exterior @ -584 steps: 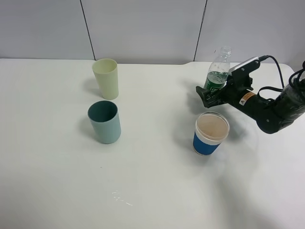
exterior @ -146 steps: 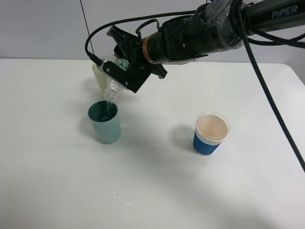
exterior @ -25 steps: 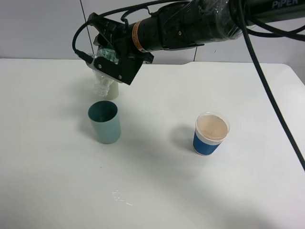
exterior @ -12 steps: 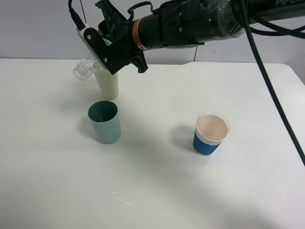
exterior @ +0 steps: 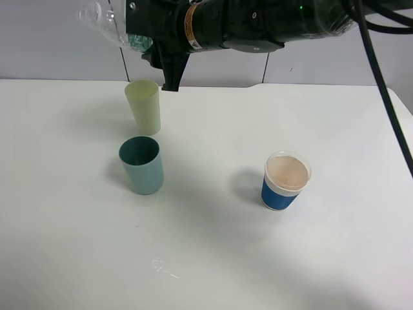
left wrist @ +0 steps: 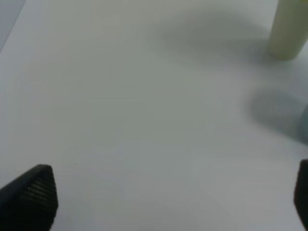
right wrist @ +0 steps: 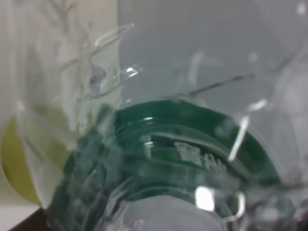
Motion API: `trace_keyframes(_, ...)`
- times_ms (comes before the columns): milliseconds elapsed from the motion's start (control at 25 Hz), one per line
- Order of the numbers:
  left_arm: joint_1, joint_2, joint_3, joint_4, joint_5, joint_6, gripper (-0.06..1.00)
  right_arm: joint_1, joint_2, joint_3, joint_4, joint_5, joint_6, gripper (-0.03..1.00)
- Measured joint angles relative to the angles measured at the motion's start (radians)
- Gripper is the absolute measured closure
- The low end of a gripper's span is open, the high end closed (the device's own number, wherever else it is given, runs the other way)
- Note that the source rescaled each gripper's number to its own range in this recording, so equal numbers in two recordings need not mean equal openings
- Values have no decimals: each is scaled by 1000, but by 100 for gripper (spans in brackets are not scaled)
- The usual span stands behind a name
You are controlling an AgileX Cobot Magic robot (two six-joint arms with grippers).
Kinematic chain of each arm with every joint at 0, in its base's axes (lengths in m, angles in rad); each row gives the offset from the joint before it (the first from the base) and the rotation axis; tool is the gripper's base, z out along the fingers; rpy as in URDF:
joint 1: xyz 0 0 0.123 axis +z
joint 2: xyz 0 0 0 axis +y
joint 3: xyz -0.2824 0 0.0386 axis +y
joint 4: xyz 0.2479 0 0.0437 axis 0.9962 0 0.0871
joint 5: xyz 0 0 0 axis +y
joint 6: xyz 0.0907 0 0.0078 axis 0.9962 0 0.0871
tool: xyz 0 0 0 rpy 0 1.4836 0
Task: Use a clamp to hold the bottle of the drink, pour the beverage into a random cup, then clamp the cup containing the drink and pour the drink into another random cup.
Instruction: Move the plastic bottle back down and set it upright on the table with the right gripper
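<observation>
the likeliest mishap is judged to be a knock to the yellow-green cup: the right claw is hung above its far side with a dark finger pointed down toward its rim, so a careless descent with the bottle could tip it. leftover drink could also be dribbled onto the counter if the bottle, held tilted with its neck up and toward the far left, were swung mouth-down. the thin plastic looks creased in the right wrist view, so a slip or a crush cannot be ruled out. the right arm is stretched across the far side of the scene from the right, high above the counter, and its claw is clamped tight on the bottle at the green label. the left claw is spread wide with nothing between its tips, over bare counter. the teal cup is stood just near of the yellow-green one, untouched; its fill cannot be made out. the blue-and-white cup is set well apart at the right.
</observation>
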Motion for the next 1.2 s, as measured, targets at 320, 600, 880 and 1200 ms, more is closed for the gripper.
trace_keyframes(320,0,0,0,0,0,0,-6,-1,-88,92,185,37,155,96)
trace_keyframes(600,0,0,0,0,0,0,-6,-64,-291,340,410,17,71,97)
trace_keyframes(880,0,0,0,0,0,0,-6,-193,-492,624,570,-139,60,97)
trace_keyframes(1200,0,0,0,0,0,0,-6,-365,-532,891,693,-468,-40,97)
